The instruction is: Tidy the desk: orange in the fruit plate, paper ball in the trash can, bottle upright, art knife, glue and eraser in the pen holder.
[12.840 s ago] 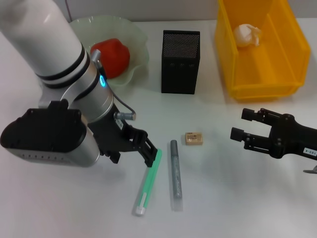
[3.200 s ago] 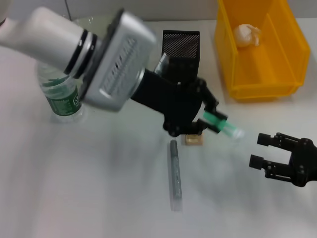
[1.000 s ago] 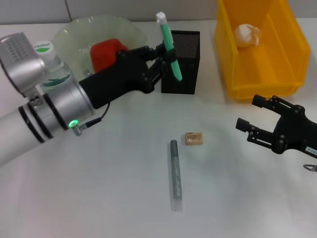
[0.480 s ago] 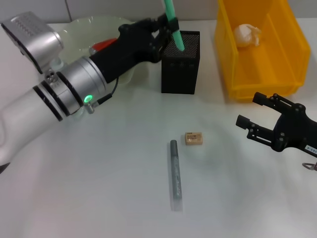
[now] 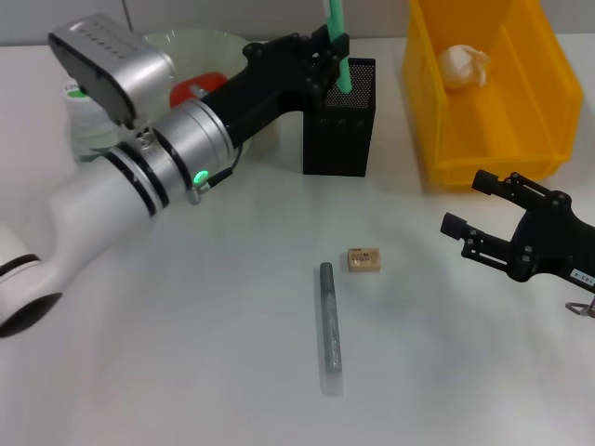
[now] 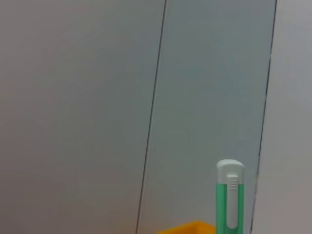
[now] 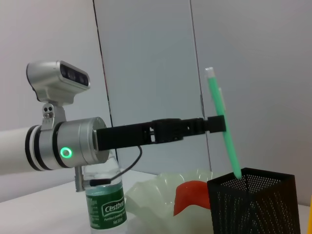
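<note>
At far left of the head view the bottle (image 5: 82, 116) stood upright, and the orange (image 5: 197, 86) lay in the fruit plate (image 5: 191, 48). My left gripper (image 5: 325, 63) was clamped on the green art knife (image 5: 337, 37), its tip just inside the pen holder (image 5: 339, 116) but not released. Mid-frame, the grey glue stick (image 5: 328, 323) and eraser (image 5: 363, 259) lay on the desk, undone. The paper ball (image 5: 463, 63) sat in the trash can (image 5: 548, 84). My right gripper (image 5: 476, 216) hovered wide open, empty.
</note>
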Robot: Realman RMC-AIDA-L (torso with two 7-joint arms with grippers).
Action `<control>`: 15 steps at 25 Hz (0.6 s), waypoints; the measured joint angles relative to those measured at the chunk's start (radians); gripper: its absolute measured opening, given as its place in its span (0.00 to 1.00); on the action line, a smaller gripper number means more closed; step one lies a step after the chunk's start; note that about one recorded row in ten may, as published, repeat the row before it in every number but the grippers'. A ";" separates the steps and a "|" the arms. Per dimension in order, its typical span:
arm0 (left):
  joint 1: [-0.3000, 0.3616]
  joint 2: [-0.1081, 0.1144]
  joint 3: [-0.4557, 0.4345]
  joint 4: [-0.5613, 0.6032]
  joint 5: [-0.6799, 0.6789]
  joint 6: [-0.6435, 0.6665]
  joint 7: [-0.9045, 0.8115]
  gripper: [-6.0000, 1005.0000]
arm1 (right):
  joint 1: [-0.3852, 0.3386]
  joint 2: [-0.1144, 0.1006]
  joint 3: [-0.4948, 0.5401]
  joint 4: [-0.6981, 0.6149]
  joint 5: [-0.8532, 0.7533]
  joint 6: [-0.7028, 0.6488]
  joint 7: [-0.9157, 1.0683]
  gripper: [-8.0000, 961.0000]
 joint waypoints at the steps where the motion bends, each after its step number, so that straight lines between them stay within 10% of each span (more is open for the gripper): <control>1: 0.001 0.000 -0.059 -0.009 0.050 -0.020 0.019 0.20 | 0.000 0.000 0.000 0.000 0.000 0.000 0.000 0.81; 10: 0.014 0.000 -0.367 -0.034 0.320 -0.147 0.075 0.20 | -0.001 0.000 -0.001 0.000 0.000 -0.003 0.001 0.81; 15: 0.018 0.000 -0.396 -0.035 0.359 -0.159 0.077 0.20 | -0.001 0.000 -0.005 0.000 0.000 -0.002 0.001 0.81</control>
